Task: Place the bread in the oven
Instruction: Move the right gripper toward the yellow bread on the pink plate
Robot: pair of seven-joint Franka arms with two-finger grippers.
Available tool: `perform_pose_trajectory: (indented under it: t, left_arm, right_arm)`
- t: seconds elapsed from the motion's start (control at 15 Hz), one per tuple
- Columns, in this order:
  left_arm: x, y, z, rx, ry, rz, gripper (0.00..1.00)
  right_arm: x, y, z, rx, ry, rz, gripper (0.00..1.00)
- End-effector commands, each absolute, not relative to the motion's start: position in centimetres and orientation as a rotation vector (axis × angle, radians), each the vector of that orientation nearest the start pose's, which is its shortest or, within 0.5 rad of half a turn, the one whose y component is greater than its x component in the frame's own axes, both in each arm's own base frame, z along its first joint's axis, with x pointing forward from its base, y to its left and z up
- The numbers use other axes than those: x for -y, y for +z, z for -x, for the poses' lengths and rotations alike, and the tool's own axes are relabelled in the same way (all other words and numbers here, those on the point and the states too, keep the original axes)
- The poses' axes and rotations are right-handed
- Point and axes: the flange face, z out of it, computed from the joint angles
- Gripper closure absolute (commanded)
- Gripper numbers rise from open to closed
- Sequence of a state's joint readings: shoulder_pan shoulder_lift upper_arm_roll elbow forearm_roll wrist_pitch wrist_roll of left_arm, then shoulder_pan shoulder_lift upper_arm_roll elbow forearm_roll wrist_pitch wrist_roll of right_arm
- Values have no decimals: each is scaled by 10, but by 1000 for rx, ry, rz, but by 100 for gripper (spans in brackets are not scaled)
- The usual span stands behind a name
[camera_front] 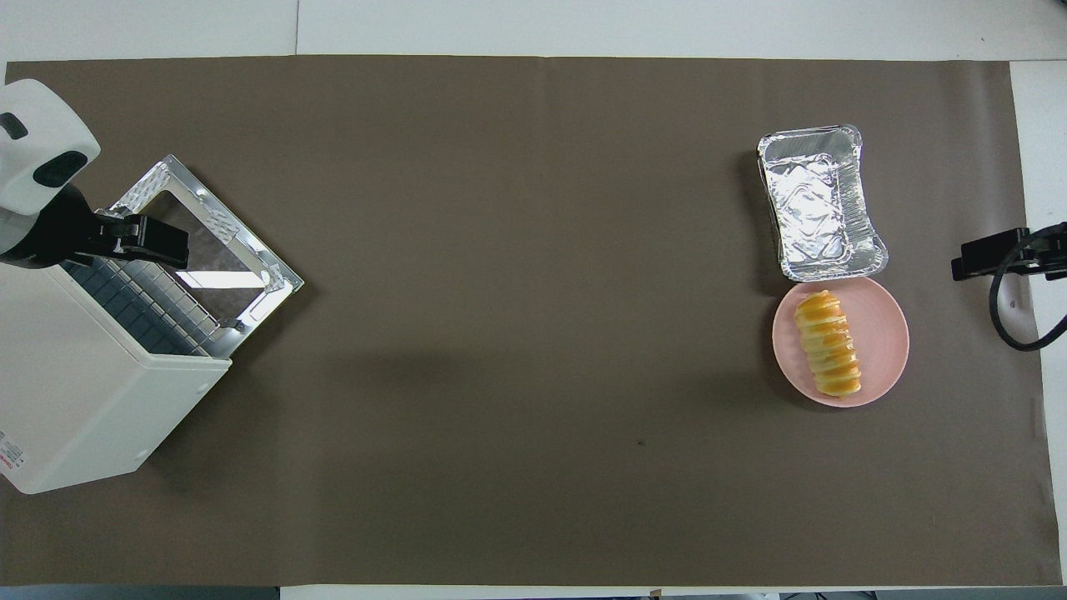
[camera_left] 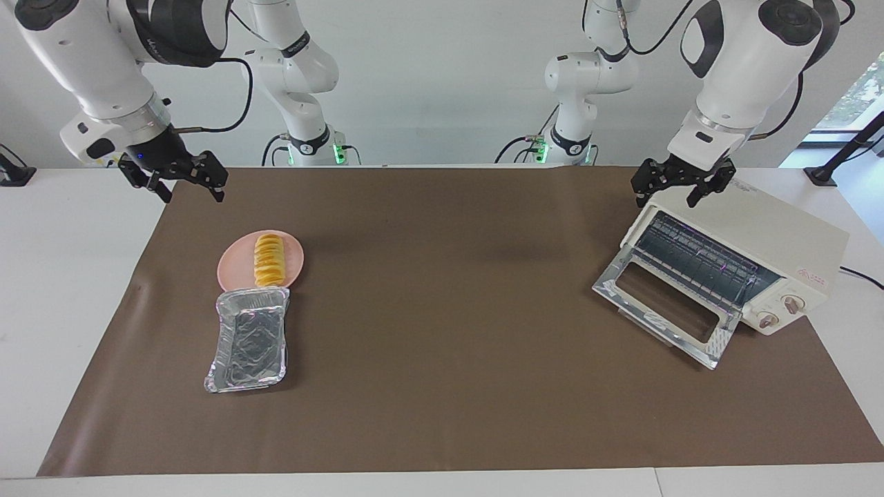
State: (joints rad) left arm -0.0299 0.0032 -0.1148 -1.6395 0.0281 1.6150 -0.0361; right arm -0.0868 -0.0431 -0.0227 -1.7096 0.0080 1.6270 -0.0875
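Brown mat (camera_left: 442, 345) held bread (camera_left: 268, 269) plated for pickup, oven (camera_left: 746, 262) door down; my 2 grippers, left (camera_left: 680, 186) and right (camera_left: 181, 181), hung spread.

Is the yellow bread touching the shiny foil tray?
Cannot tell. In the facing view the bread on the pink plate seems to meet the foil tray; in the overhead view its tip sits right at the tray's rim, with no plain gap or contact.

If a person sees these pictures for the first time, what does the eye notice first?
Probably the yellow bread on the pink plate, touching a foil tray, at the right arm's end of the table. Next, the white oven at the left arm's end, its glass door folded down.
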Motion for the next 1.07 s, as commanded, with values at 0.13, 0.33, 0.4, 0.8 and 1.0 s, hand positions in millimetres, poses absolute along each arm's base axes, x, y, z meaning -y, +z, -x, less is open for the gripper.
perform_pose_trajectory:
  t: [0.13,0.33,0.4,0.8,1.0]
  left_arm:
    - [74,596,-548,-157,22,3121,0]
    - [74,597,-547,-162,22,3120,0]
    - [74,596,-548,-160,26,3119,0]
    - [74,596,-548,-159,27,3120,0]
    - [74,596,-548,-159,27,3120,0]
  right_arm:
    - [59,588,-538,-65,89,3139,0]
    - [60,588,-538,-72,89,3138,0]
    - [60,588,-538,-69,89,3139,0]
    - [62,574,-527,-38,125,3134,0]
    - [54,547,-520,66,72,3137,0]
